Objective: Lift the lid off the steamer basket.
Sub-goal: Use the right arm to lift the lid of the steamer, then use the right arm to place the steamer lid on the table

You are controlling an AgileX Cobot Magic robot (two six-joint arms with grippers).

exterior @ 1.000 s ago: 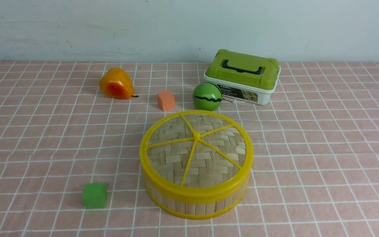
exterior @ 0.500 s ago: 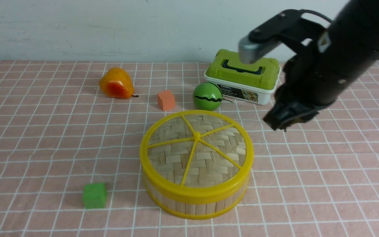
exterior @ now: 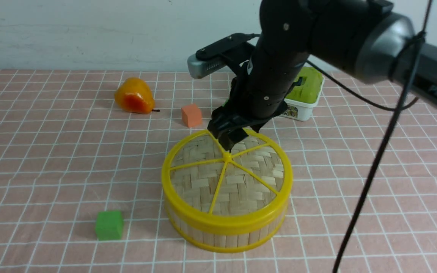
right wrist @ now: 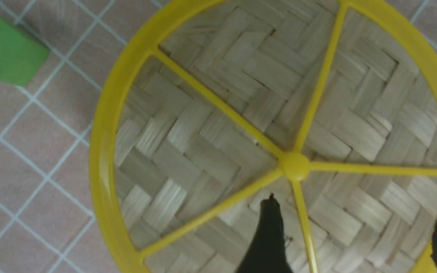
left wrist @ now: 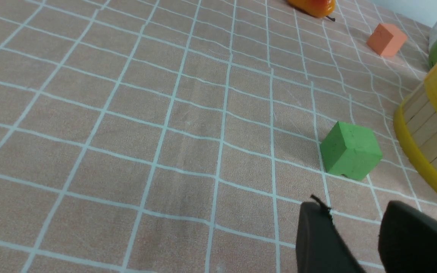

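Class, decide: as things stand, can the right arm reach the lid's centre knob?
Probably yes. Its open end effector hangs just over the lid, close to the knob, with nothing between them.

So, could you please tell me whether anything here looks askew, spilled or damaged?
Nothing stands out. The lid sits level and flush on the steamer basket, with no visible damage, and the right gripper is open over its centre.

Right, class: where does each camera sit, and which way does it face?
Front: between the arms, facing forward over the table; right hand shows above the lid.
Left wrist: on that wrist, low, facing the green cube; left hand shows.
Right wrist: on that wrist, looking down on the lid; fingertips show.
Shared: all see the green cube.
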